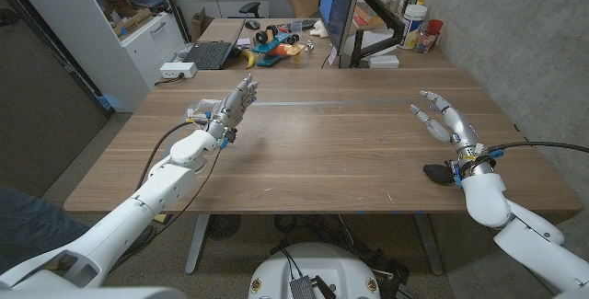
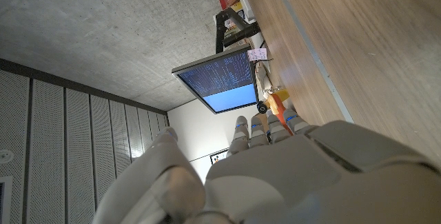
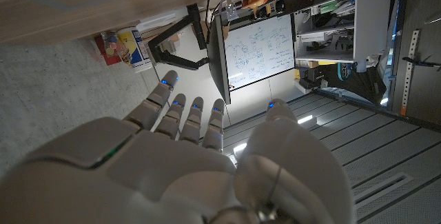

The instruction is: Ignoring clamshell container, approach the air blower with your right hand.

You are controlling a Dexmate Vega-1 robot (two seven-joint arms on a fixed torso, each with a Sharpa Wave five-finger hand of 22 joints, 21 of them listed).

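Progress looks slight: over the long brown wooden table point(image 1: 322, 143), the white right hand point(image 1: 444, 118) at the head view's right hovers with fingers spread, holding nothing, and I cannot pick out any air blower or clamshell container. The white left hand point(image 1: 235, 101), upper left, likewise holds nothing. Wrist views add a blue-lit monitor point(image 2: 219, 80) and a whiteboard-like screen point(image 3: 260, 48).

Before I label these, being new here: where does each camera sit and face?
Head view: robot's head, looking down at the wooden table; both arms, left robot hand, right robot hand.
Left wrist view: left wrist, looking along its robot hand's back toward a blue monitor.
Right wrist view: right wrist, along its robot hand's back toward a white screen.
All share the table.
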